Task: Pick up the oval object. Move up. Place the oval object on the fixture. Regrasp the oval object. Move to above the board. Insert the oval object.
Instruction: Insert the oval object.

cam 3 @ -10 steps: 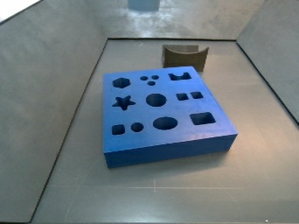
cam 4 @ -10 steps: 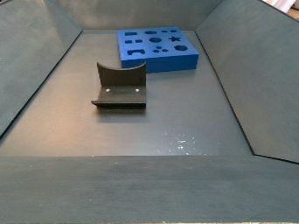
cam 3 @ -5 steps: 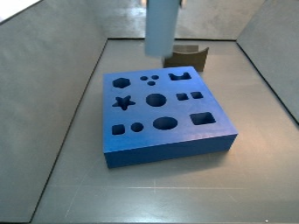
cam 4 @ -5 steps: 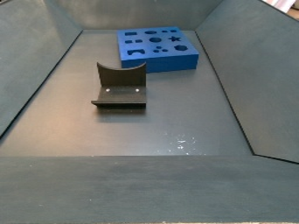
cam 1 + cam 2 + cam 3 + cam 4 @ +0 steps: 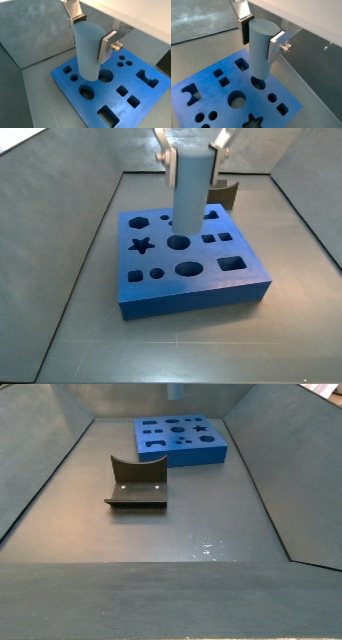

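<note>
The end effector (image 5: 88,31) grips the oval object (image 5: 89,52) upright above the board (image 5: 131,90), its lower end well above the holes, the fixture (image 5: 135,482) well apart on the floor.

Pale blue-grey oval object (image 5: 87,52), bright blue board (image 5: 127,102)
</note>
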Controlling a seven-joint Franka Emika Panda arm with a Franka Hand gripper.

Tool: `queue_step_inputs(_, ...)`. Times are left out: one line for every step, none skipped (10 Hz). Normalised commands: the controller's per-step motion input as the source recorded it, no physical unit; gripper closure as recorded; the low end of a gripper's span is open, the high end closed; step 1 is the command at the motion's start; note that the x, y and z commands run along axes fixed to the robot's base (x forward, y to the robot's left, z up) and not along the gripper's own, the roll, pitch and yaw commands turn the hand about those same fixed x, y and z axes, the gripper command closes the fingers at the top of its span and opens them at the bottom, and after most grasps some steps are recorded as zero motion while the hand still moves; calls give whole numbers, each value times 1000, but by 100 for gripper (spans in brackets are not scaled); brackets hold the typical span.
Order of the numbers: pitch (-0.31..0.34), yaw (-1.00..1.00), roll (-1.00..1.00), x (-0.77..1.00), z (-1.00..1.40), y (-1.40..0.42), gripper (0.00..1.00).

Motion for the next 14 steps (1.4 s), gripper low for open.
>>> queue_step_inputs(0,0,124,131,0,-289,100)
queue_step_inputs(-40,-14,91,229,-297,-251,100)
queue_step_inputs(-111,-146,99,343,-894,-31,100)
queue_step_inputs(-121,-171,91,294,-871,0,100)
queue_step_inputs(-129,-166,81,151,-651,0,100)
queue_step_inputs(-76,-86,0,46,-171,0,100)
queue_step_inputs(-53,-49,64,0,-294,0,100)
queue_step_inputs(-101,0,166,-117,-694,26,100)
queue_step_inputs(-124,0,79,-123,-477,0,100)
queue_step_inputs(-107,0,0,-77,-17,0,100)
queue_step_inputs(-50,0,10,0,-140,0,100)
queue_step_inputs(-33,-9,46,103,-217,0,100)
queue_step_inputs(-26,-23,0,80,-106,63,100)
queue_step_inputs(-24,0,0,14,-74,0,100)
